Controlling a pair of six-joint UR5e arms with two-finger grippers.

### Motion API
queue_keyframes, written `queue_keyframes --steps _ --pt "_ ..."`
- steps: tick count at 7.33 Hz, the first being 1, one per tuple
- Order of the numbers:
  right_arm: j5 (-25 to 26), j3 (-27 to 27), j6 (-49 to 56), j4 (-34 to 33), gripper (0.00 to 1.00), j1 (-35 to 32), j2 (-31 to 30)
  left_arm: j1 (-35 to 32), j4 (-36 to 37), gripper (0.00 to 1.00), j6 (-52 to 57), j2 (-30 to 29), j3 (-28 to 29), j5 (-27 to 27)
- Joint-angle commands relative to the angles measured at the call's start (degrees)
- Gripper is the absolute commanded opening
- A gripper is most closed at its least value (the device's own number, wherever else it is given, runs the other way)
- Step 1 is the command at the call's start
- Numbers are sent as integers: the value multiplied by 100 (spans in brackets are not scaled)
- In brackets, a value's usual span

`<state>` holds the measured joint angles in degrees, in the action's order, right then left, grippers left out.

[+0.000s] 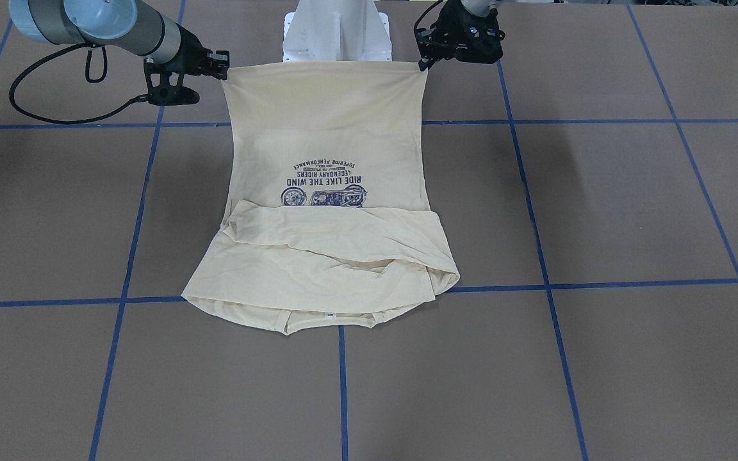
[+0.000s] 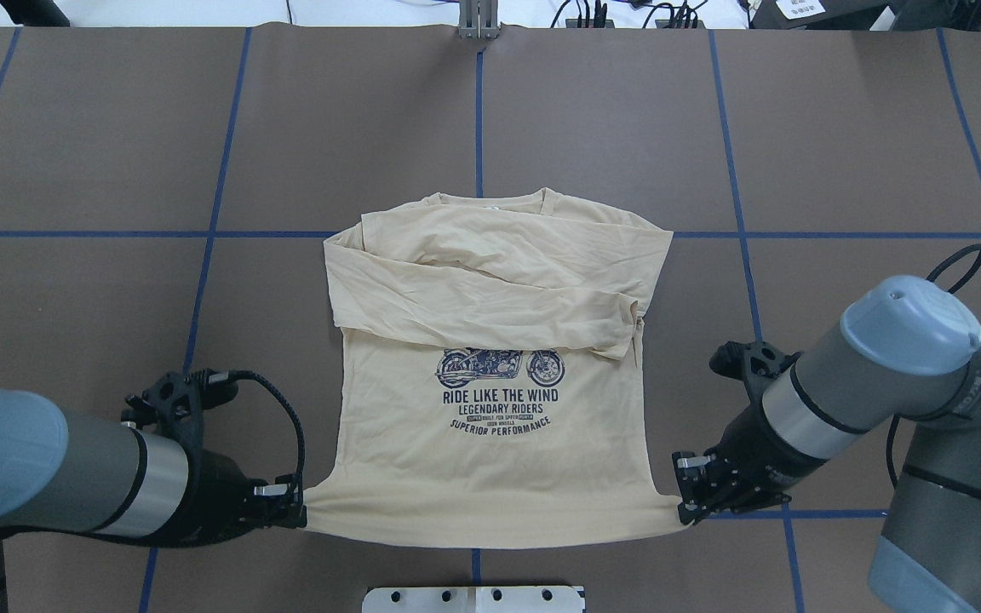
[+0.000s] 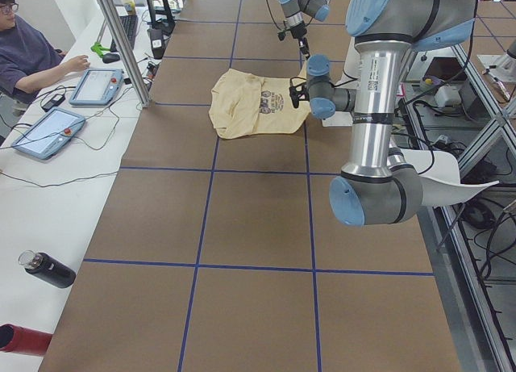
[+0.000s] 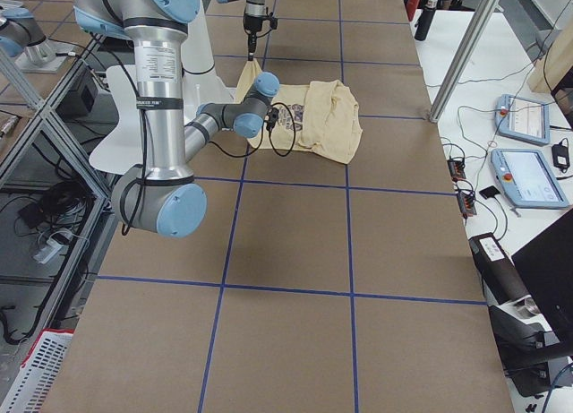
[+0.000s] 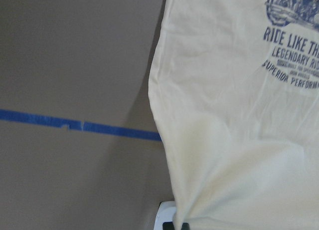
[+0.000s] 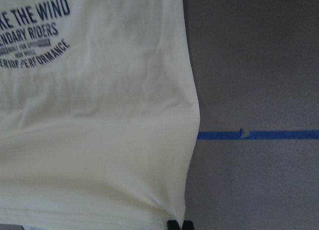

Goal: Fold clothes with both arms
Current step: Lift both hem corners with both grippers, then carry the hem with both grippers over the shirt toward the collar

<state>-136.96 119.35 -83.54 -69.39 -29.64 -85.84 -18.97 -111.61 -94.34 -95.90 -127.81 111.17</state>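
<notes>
Left gripper [image 2: 295, 511] is pinched shut on one corner of the hem [image 2: 490, 529], and my right gripper [image 2: 685, 509] is clamped the same way on the other corner, so the bottom edge is stretched taut between them on my side of the table [image 2: 610, 128]. The shirt [image 2: 490, 460] lies print side up with its collar pointing away from me. From the side views the hem looks raised off the surface, while the chest and shoulders rest flat. I judge the task to be about half done. Both sleeves [image 2: 490, 289] are already crossed over the chest in a rumpled band just above the print [image 2: 499, 396], so the narrowing folds seem finished. What remains, as I read it, is to carry the hem forward over the body toward the collar, lay it down, let go and perhaps smooth it or fold once more; none of that is done yet. By my count there is one shirt, two sleeves both tucked across, one navy motorcycle print, and one small white neck label [image 2: 493, 205] at the collar. I also count two arms, my left arm [image 2: 73, 468] and my right arm [image 2: 865, 366], each ending in one gripper, and no other garment is in sight.
</notes>
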Motion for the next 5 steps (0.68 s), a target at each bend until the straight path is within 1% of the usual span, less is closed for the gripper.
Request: queue_keyframes --steps 1,2,3,4,5 --pt "-15 -61 4 -13 0 -759 190 -718 17 0 152 -209 63 403" --pt "-172 -235 4 -13 0 -1128 365 -1035 25 0 152 -428 202 623" --pt "-286 -481 4 -22 0 -1471 636 -1186 252 0 187 -804 491 643" --pt "-296 -718 13 -22 0 -1675 830 -1466 724 0 588 -1225 668 652" --pt "-288 -859 13 -22 0 -1825 972 -1660 1059 0 844 -1386 696 652"
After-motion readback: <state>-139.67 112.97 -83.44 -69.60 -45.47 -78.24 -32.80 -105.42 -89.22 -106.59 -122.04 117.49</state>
